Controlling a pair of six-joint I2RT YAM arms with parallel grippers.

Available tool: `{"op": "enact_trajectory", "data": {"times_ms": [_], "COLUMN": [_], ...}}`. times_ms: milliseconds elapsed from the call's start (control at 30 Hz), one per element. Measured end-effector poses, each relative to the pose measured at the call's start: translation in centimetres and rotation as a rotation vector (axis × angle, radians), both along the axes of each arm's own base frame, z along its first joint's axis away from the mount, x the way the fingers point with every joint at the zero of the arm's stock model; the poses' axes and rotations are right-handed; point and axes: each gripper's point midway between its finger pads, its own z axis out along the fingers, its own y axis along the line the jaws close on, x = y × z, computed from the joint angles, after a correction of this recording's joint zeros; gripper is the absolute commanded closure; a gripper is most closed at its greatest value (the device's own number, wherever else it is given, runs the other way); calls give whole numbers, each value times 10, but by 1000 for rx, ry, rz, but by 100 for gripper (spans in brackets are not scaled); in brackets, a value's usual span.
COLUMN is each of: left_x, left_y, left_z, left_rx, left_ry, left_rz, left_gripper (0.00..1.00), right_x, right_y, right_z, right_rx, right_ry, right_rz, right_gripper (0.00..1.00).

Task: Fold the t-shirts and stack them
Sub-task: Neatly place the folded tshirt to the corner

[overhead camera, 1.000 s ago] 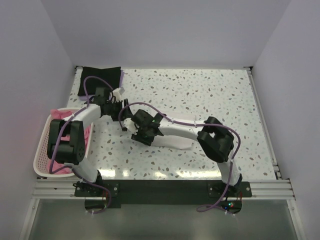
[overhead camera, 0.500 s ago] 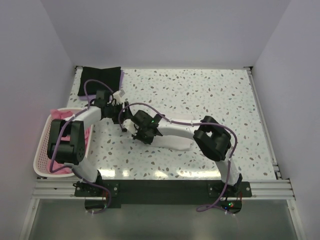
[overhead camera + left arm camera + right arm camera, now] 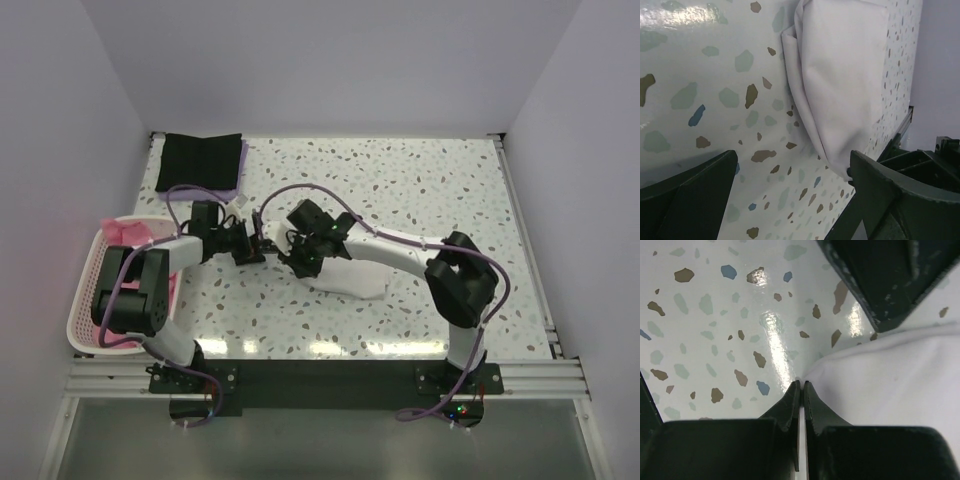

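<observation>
Now, on your table, the folded white t-shirt lies near the front middle, well apart from the black t-shirt at the far left corner. Your left pincer gapes wide and empty just beside the white one. Your right pincer is closed tight at its edge. If cloth is caught there, lifting away could drag the fold open. No writing is readable.
</observation>
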Motion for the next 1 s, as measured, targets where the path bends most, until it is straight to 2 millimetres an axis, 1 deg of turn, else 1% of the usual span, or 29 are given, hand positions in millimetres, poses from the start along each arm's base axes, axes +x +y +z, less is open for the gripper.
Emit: {"op": "enact_trajectory", "data": {"times_ms": [67, 167, 400, 633, 733, 800, 900, 1000], "left_x": [-4, -8, -20, -15, -11, -9, -3, 5], "left_y": [-4, -11, -39, -71, -88, -95, -102, -103], "left_z": [0, 1, -4, -4, -4, -3, -4, -8], "left_rx": [-43, -96, -205, -300, -314, -314, -309, -284], "left_ry": [18, 43, 124, 220, 253, 260, 272, 282], "left_rz": [17, 41, 58, 29, 5, 0, 5, 28], "left_gripper": [0, 0, 0, 0, 0, 0, 9, 32], "right_x": [3, 6, 2, 0, -1, -1, -2, -4], "right_y": [-4, -10, -15, -14, -13, -11, -7, 1], "right_z": [10, 17, 13, 13, 15, 17, 20, 27], "right_rx": [23, 41, 31, 36, 39, 43, 52, 70], "right_ry": [-6, -5, 5, 14, 18, 17, 17, 14], "right_rz": [-9, -19, 5, 18, 16, 14, 14, 11], "right_gripper": [100, 100, 100, 100, 100, 100, 100, 100]}}
